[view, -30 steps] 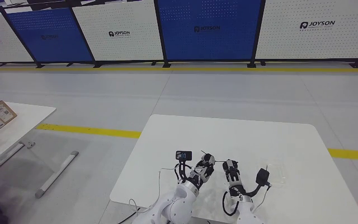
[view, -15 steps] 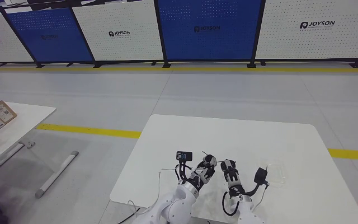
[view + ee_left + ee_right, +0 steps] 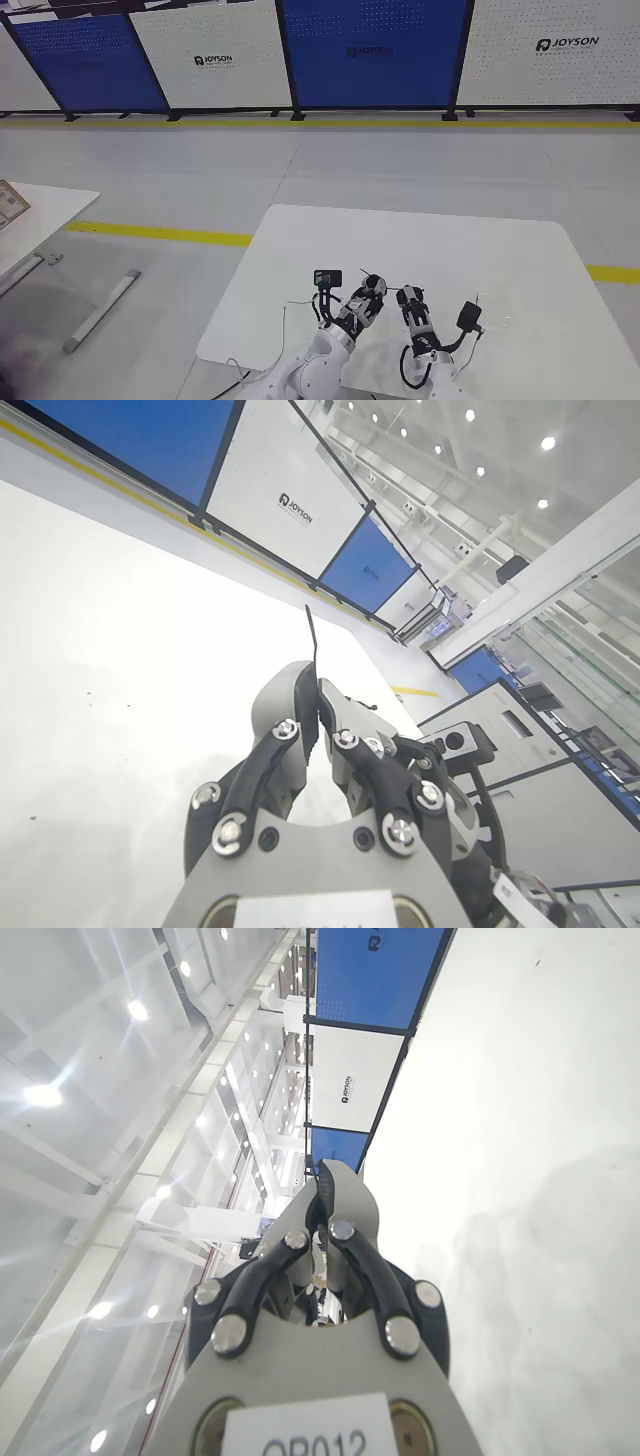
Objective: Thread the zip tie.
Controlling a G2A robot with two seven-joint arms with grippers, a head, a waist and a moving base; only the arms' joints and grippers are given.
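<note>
While in left hand [image 3: 318,691] — zip tie [image 3: 312,634].

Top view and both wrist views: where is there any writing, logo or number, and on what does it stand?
White panels: dark logo with a brand word, not quoted here; the finer line beneath is too small to read.
Blue panels: same mark, fainter.
Right label, behind the right claw: letters and digits, cut off below.
Left label, behind the left claw: print cut off, unreadable.

Bright overhead light, ceiling lamps [image 3: 42,1095] flaring into starbursts; white table [image 3: 100,600] washed out, wide-angle bending at edges
</note>
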